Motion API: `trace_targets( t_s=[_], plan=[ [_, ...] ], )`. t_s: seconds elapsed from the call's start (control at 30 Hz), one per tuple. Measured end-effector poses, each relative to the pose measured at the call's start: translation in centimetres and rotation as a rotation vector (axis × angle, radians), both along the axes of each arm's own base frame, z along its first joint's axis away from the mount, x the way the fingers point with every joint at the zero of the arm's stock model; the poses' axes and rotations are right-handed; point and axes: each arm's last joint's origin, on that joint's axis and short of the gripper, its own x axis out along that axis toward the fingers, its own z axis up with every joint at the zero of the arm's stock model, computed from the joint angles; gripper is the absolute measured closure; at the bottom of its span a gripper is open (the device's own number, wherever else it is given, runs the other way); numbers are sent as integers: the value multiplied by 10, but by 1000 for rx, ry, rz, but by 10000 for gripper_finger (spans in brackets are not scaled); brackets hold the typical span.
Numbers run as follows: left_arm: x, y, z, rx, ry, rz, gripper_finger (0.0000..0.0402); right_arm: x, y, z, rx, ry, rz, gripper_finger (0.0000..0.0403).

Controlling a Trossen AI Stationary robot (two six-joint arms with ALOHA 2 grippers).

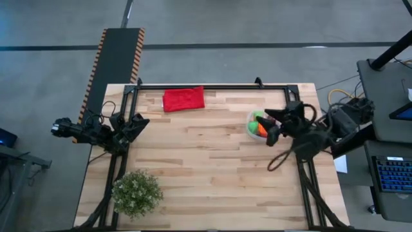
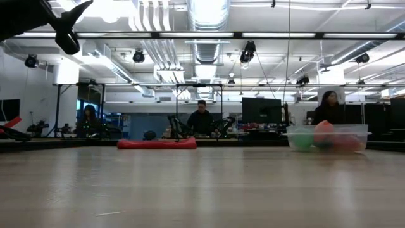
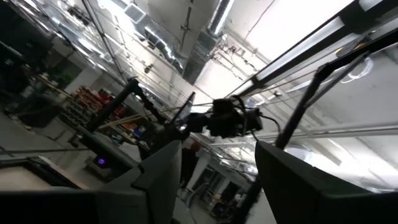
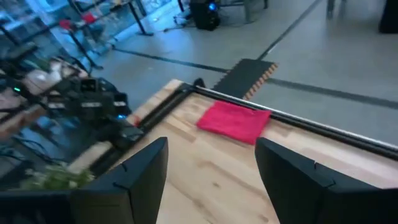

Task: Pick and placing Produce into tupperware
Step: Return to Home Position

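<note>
**Tiny produce (image 1: 259, 120) sitting in the tupperware (image 1: 250, 118)**

The tupperware is near the right edge of the table (image 1: 212, 167), with green and orange bits inside. The right gripper (image 1: 270, 125) hovers just beside it, fingers spread and empty. The left gripper (image 1: 136, 125) waits at the left edge, also spread.

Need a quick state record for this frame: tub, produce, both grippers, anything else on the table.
tupperware: upright, near the table's right edge
produce: inside the tupperware; green, orange and pink-red pieces show
right gripper: open, empty, by the tupperware, facing the red cloth
left gripper: open, empty, at the table's left edge, aimed at the ceiling
red cloth: flat, at the far edge
potted plant: near left corner
</note>
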Motion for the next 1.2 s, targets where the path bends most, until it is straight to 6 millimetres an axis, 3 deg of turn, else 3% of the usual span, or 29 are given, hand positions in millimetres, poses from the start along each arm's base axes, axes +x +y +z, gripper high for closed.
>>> trace_targets(
  t_s=[0.2, 0.3, 0.53, 0.63, 0.7, 0.77, 0.87, 0.97, 1.1, 1.2],
  plan=[
    [0, 0, 1, 2, -8, -18, 210, -2, 11, 6, 96, -74, 33, 170],
    [0, 0, 1, 5, -8, -17, 210, 10, 20, -1, 0, -6, 119, 170],
    [0, 0, 0, 59, 6, 36, 210, 46, 6, -59, 40, 22, 180, 170],
    [0, 1, 0, 41, 14, 71, 210, 61, -2, -80, 9, -61, 431, 170],
    [0, 2, 0, 41, 19, 92, 210, 62, -18, -78, -49, -200, 664, 170],
    [0, 2, 0, 64, 27, 114, 210, 50, -42, -74, -109, -298, 777, 170],
    [0, 2, 0, 123, 42, 157, 210, 27, -78, -84, -123, -268, 684, 170],
    [-1, 3, 0, 147, 57, 204, 210, -3, -101, -95, -135, -191, 617, 170],
    [-3, 2, 2, 223, 38, 195, 210, -53, -109, -89, -178, -252, 536, 170],
    [-6, 2, 4, 260, 4, 174, 210, -77, -106, -92, -200, -291, 525, 170]
  ],
)
